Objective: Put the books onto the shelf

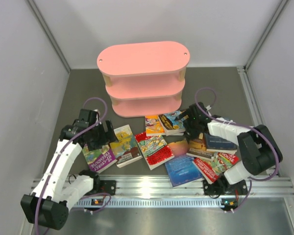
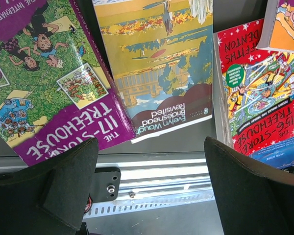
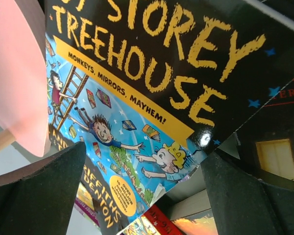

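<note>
1. Left gripper (image 2: 152,183): jaws spread wide with nothing between them. It hangs well above the table at the middle left of the top view.
2. Past its fingers (image 2: 68,181), three covers lie flat. The purple book (image 2: 54,83) is at upper left of the left wrist view and the yellow book (image 2: 157,68) at top centre, the two edge to edge. The red book (image 2: 259,93) is at right, a little apart.
3. Right gripper (image 3: 147,193): jaws likewise spread, gripping nothing. It sits right of centre in the top view, close over the blue book (image 3: 137,112).
4. The blue book rests on other covers just in front of the shelf (image 1: 143,81), whose pink edge fills the upper left of the right wrist view.
5. Books (image 1: 181,169): about ten, scattered across the middle of the top view on the table (image 1: 78,93), several overlapping at right.
6. Shelf: top centre of the top view. None of its three boards shows a book.
7. Progress, as judged: nothing is shelved yet and no book is in hand, so every book is left to move.
</note>
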`<state>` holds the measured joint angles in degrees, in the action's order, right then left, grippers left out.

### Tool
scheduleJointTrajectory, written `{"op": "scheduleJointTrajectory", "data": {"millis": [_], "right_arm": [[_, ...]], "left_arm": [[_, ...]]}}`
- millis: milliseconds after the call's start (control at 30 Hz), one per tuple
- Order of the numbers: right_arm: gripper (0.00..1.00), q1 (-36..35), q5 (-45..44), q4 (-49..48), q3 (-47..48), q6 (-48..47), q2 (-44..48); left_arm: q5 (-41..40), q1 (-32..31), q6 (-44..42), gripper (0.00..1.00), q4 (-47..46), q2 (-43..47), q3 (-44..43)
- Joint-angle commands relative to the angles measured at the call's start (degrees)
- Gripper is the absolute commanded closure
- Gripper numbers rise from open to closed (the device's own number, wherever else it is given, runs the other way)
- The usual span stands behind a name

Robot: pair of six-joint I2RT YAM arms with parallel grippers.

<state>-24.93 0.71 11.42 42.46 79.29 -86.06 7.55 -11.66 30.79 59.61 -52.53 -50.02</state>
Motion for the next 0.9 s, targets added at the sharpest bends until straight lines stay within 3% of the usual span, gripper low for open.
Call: {"op": "scheduleJointTrajectory", "data": {"millis": [0,133,433,533,667,733,867], "right_arm": [[0.03,-1.5,-3.2,3.6,1.4,1.0,-2.0],[0.09,-1.8,-5.0,5.1,1.6,0.9,-2.3],[0.39,0.6,-10.5,8.5,4.6,-7.7,-1.0],[0.53,2.0,-11.3,9.1,5.4,-10.2,-0.9],[0.87,2.8,-11.2,9.8,6.1,-13.3,-0.6],[0.97,2.8,-10.6,11.0,6.5,-14.7,0.7],[1.0,2.5,-8.5,13.3,7.2,-17.6,4.8]], "left_arm": [[-1.6,-0.6,-1.3,0.06,-0.6,-0.1,-1.7],[-1.8,-0.7,-1.3,0.06,-0.6,-0.3,-1.5],[-1.3,-1.0,-1.1,0.06,-0.4,-0.1,-0.9],[-1.0,-1.0,-0.8,0.07,-0.6,0.0,-0.7],[-0.7,-1.0,-0.6,0.07,-0.5,0.2,-0.8],[-0.4,-1.0,-0.6,0.07,-0.5,0.3,-1.1],[4.6,-1.0,-0.6,0.03,-1.9,1.1,-1.7]]}}
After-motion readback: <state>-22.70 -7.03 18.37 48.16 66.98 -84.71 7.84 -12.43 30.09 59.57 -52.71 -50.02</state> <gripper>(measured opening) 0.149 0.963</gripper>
